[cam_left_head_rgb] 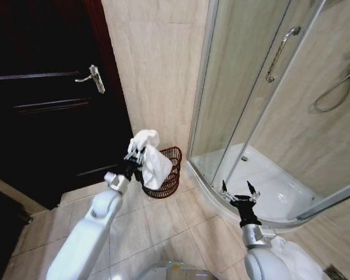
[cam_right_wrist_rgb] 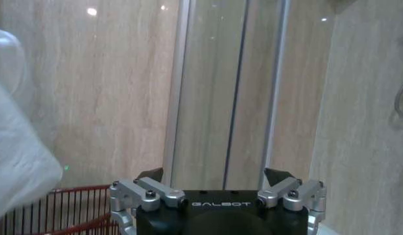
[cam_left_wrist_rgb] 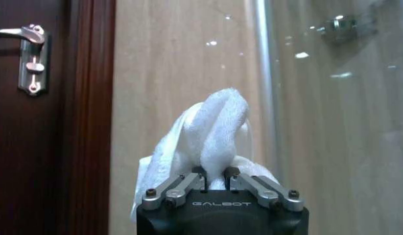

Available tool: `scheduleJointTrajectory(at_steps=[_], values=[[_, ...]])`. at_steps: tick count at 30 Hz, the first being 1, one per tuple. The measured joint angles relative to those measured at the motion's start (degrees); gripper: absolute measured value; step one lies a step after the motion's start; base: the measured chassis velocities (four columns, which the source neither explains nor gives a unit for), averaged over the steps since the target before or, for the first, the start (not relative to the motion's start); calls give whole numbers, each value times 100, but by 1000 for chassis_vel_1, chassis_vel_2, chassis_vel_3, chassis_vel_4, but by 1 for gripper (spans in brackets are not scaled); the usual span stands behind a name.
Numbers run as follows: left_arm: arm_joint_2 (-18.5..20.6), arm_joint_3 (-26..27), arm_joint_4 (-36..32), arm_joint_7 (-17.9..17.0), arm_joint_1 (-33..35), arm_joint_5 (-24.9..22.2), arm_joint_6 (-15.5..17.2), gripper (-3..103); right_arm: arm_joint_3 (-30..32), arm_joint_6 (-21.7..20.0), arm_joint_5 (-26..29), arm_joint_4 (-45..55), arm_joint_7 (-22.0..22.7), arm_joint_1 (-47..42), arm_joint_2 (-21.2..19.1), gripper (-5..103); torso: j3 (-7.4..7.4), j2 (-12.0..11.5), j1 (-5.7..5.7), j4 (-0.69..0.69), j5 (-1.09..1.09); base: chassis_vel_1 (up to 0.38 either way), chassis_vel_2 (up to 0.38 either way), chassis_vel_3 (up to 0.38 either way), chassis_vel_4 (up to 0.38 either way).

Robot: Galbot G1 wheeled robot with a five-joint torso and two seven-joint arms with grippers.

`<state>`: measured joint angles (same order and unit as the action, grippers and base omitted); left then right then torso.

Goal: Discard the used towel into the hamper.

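I am clamping my left pincer (cam_left_head_rgb: 135,156) on the white towel (cam_left_head_rgb: 151,160), which is hanging over the hamper's (cam_left_head_rgb: 172,169) rim; the hamper is sitting on the floor at my 12 o'clock, against the wall. My right pincer (cam_left_head_rgb: 241,192) is idling at 2 o'clock, fingers spread apart.

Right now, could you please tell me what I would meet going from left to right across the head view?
Door handle → towel in the left tool → right tool → shower door handle → shower hose.
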<state>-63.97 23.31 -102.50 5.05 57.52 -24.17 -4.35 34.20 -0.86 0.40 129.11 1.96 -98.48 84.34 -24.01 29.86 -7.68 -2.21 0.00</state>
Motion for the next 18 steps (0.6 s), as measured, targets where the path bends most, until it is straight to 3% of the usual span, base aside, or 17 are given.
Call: scheduleJointTrajectory(at_steps=[3,5,9,18], values=[[-71,-337,966,74,-712,2,-200,15,-8,-200,-32,43,60,99,-75,100,-2,1,-2,-1,0,0,0,0,0],[-129,-436,1223,73,-864,46,-282,15,-9,-223,-40,47,69,103,-77,100,-2,1,-2,-2,0,0,0,0,0],[-403,-794,2222,92,-1385,283,-861,15,42,-233,-27,53,80,52,-78,100,-3,3,-2,-1,-1,0,0,0,0],[-778,-1402,2886,91,-1666,314,-756,15,232,-114,168,31,105,22,-88,100,-3,5,-2,-1,1,0,0,0,0]])
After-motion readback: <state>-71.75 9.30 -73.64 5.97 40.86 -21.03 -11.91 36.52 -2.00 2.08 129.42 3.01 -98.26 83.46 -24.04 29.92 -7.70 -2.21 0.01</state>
